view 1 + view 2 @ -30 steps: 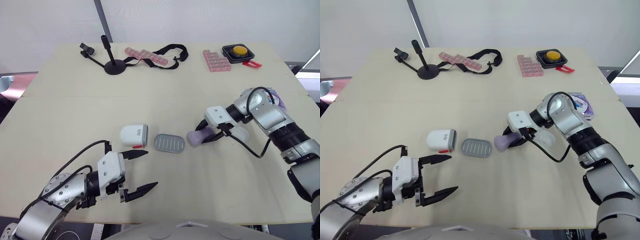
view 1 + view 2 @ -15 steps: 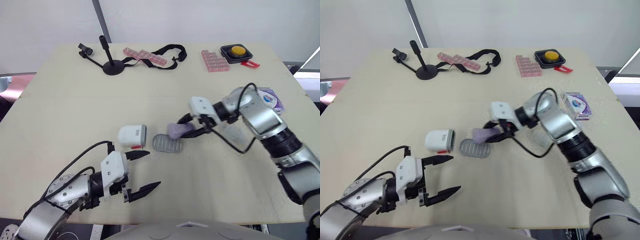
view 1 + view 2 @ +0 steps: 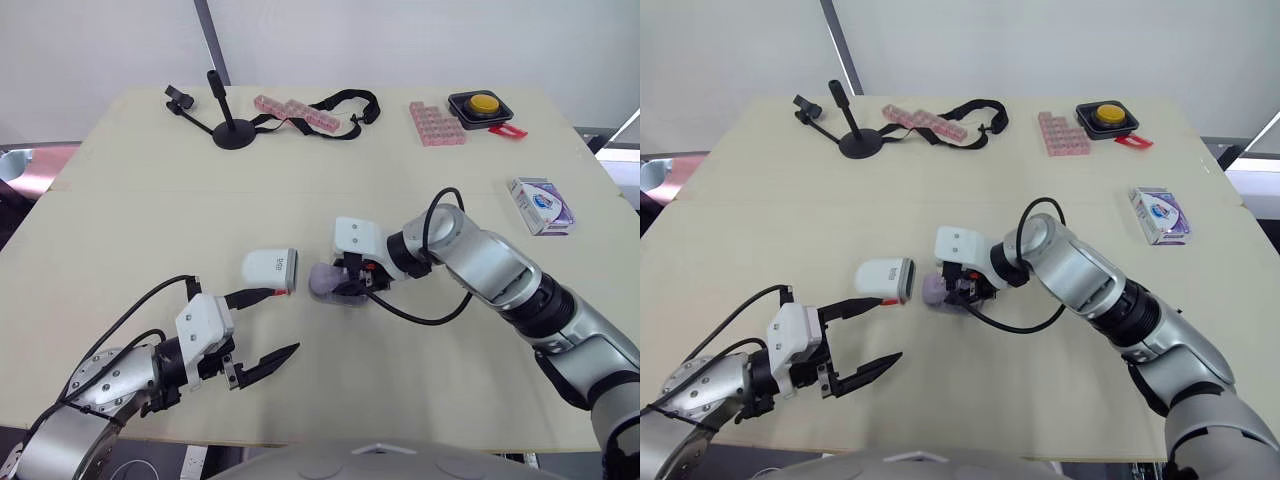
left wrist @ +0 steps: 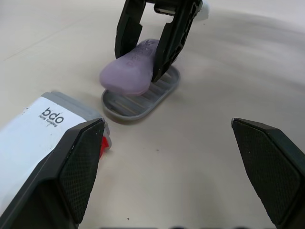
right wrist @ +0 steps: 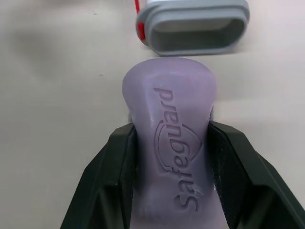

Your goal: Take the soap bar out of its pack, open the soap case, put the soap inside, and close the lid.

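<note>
The right gripper point(image 5: 169, 130), clamped on the sides of a lilac oval soap bar point(image 4: 127, 77), holds it just over the ribbed grey oval case tray point(image 4: 143, 104); contact cannot be told. The white case cover point(image 3: 268, 267) lies at the tray's nine o'clock. The left gripper point(image 3: 283, 320) hangs spread and empty at seven. The bar wants levelling and centring lengthwise before release. The purple-and-white soap pack point(image 3: 541, 205) lies well apart at two.
</note>
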Robot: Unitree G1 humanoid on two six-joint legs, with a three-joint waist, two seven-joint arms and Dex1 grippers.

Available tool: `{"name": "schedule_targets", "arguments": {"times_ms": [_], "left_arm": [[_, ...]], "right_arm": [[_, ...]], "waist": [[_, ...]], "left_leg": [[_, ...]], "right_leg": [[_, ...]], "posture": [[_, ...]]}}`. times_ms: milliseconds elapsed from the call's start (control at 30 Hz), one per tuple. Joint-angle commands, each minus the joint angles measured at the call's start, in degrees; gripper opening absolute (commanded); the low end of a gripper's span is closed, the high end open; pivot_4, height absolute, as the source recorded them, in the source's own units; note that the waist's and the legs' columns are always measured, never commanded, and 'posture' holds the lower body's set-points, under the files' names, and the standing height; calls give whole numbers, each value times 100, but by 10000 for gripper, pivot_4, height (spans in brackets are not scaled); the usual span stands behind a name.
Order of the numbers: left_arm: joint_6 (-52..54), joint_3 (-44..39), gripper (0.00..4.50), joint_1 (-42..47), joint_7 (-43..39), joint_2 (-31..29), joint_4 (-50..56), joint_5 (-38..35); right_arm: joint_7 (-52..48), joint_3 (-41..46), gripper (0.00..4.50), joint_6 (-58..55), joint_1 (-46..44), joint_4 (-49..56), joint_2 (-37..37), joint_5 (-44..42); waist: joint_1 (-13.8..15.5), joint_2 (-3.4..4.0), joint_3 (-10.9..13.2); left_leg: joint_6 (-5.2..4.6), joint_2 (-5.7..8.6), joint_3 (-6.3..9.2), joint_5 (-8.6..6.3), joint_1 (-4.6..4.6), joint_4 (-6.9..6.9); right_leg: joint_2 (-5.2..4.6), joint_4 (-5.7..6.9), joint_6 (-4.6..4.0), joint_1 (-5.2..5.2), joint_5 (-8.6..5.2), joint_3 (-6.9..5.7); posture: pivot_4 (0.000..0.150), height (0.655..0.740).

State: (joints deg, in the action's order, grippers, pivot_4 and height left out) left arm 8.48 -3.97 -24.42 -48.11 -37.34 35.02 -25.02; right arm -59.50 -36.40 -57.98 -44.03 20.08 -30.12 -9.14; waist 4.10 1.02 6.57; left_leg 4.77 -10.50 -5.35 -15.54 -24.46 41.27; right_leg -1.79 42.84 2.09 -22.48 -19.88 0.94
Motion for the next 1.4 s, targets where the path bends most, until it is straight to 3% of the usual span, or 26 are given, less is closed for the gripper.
{"name": "schedule_targets", "arguments": {"times_ms": [33,467,967,1033,1200,1233,1400], "left_arm": [[-362,-46,45000,-15,-131,52,-179,100],[-2009,-87,45000,-495,-810,321,-1491,346],[-2325,-20,45000,-438,-1159,494,-1906,68],[-2322,-19,45000,-413,-1161,513,-1923,73],[-2368,-25,45000,-387,-1184,533,-1987,115],[-2391,-25,45000,-379,-1188,530,-2010,132],[-2441,-90,45000,-309,-1205,492,-2037,115]], "right_arm": [[80,-4,17450,16,-189,49,-47,43],[203,-132,17450,-206,-126,68,4,-113],[231,-201,17450,-254,-110,13,-1,-211],[224,-213,27383,-271,-115,13,-2,-222],[195,-182,42769,-257,-158,-16,10,-245],[179,-154,44850,-259,-167,-2,1,-261],[80,283,44850,-208,-129,136,-157,-483]], "waist": [[7,-1,0],[31,-4,-2],[24,-7,-4],[25,-8,-4],[21,-8,-5],[22,-8,-5],[33,-8,-5]], "left_leg": [[1,0,0,0,1,-1],[3,-2,0,-1,6,-6],[3,-3,0,-1,9,-7],[3,-3,0,-1,9,-7],[3,-3,0,-1,11,-8],[3,-3,0,-1,11,-8],[3,-3,0,-1,11,-8]], "right_leg": [[1,0,0,0,0,0],[0,-5,0,3,0,0],[0,-4,0,5,0,0],[0,-4,0,5,0,0],[0,-4,0,6,0,0],[0,-4,0,7,0,0],[0,-4,0,8,0,0]], "posture": [[1500,7096],[1500,7096],[1500,7096],[1500,7096],[1500,7096],[1500,7096],[1500,7096]]}}
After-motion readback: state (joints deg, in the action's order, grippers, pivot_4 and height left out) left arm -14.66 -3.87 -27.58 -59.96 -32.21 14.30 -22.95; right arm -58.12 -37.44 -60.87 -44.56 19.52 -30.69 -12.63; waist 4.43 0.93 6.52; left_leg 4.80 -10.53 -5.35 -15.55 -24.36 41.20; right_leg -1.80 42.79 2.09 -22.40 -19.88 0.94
